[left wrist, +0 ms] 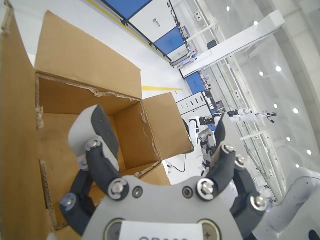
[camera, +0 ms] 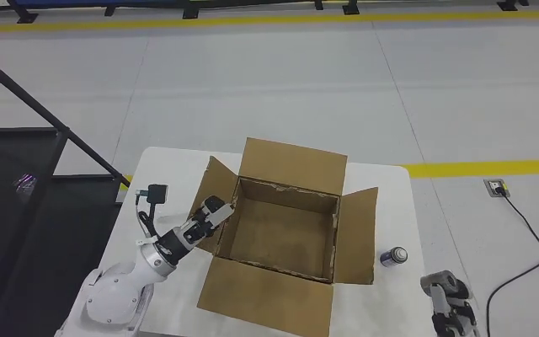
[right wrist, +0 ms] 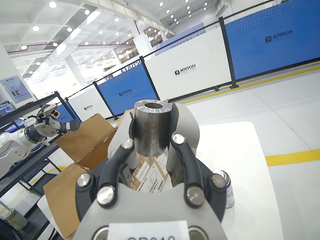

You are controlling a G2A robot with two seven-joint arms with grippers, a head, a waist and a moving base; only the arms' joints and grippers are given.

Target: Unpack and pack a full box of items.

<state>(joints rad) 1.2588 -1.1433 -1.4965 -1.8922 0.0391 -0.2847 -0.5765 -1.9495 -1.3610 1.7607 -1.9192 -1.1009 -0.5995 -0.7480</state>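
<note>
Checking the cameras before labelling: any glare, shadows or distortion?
Top view: even light, soft shadow inside the cardboard box. Left wrist view: wide-angle lens bends the ceiling beams. Right wrist view: bright ceiling lamps, rim glint on the metal cylinder.

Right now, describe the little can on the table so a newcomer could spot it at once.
Start at the white table and its open cardboard box. Beside the box's flap on the robot's right stands a small can. It is upright, silver-topped with a blue label, unlike the bare dark metal cylinder held in the right tool.
</note>
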